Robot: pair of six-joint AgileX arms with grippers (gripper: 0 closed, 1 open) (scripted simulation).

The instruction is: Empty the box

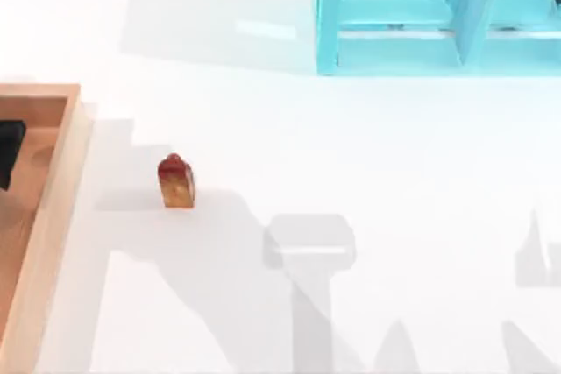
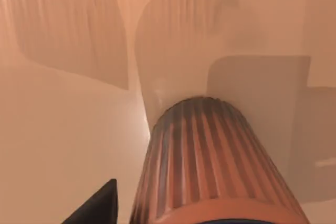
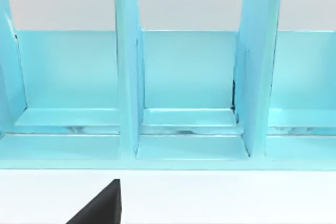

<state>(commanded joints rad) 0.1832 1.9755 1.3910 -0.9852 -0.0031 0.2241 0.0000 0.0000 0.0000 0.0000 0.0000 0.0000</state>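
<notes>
A: Where does the box (image 1: 54,208) sit?

B: At the left edge of the white table (image 1: 351,181) in the top view, running off the picture. We see its light tan rim wall and a strip of orange-brown floor inside.

A: And our left arm?

B: Its dark left gripper (image 1: 9,151) shows as a black shape over the box floor, at the very left edge of the top view. From the left wrist view we look down at the orange-brown floor with a ribbed, rounded object (image 2: 210,161) lying on it, right below the camera — what it is we cannot tell. One dark fingertip (image 2: 97,205) pokes in beside it. Whether those fingers are spread or clenched, we cannot tell.

A: Anything out on the table?

B: A small red and amber seal stamp (image 1: 176,181) stands upright on the white surface, just to the right of the box and apart from its wall.

A: The right arm?

B: Its wrist view faces the turquoise shelf (image 1: 438,15), which stands at the far right part of the table, with upright dividers between open compartments. One dark fingertip (image 3: 100,205) of the right gripper shows at the edge of that view — we cannot tell how the fingers stand there either
</notes>
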